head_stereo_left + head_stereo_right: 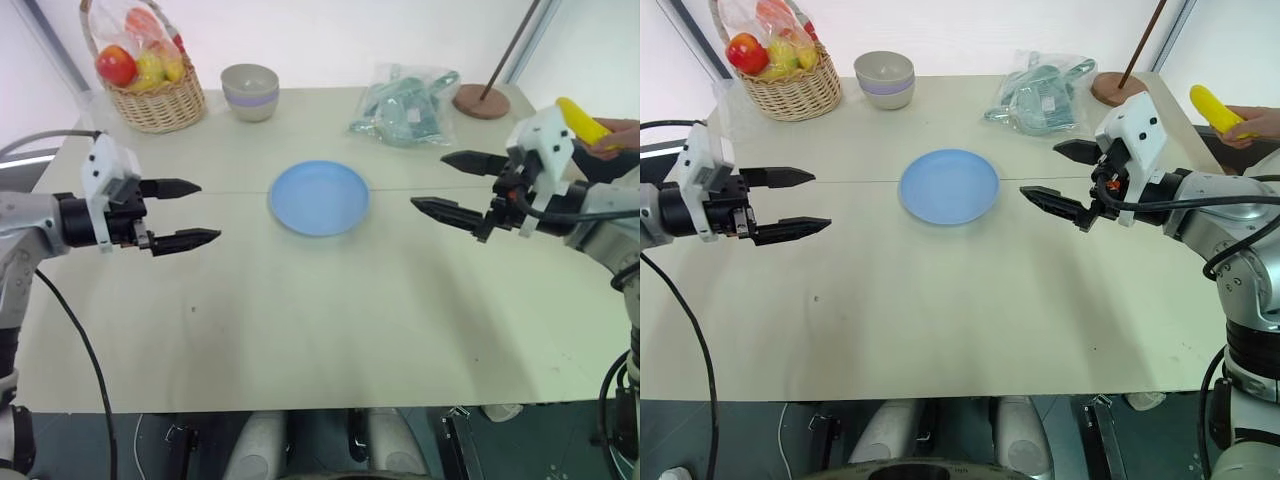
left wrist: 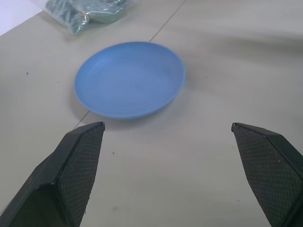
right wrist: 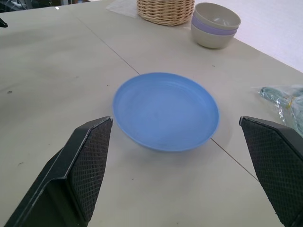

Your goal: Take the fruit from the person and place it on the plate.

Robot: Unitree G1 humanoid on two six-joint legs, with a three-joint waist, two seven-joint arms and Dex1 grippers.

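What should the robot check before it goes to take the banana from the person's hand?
1. Right claw open wide enough: ok.
2. Left claw open and holding nothing: ok.
3. Banana held out by the person's hand: ok, at the table's right edge, beyond the right claw.
4. Plate bare and ready: ok.
5. Plate between both claws, in front of them: ok.
6. Banana close enough to grab from here: cannot tell.

pale beige table [image 1: 300,320], seam across middle; white wall [image 1: 330,40] behind; dark floor [image 1: 150,445] beneath.
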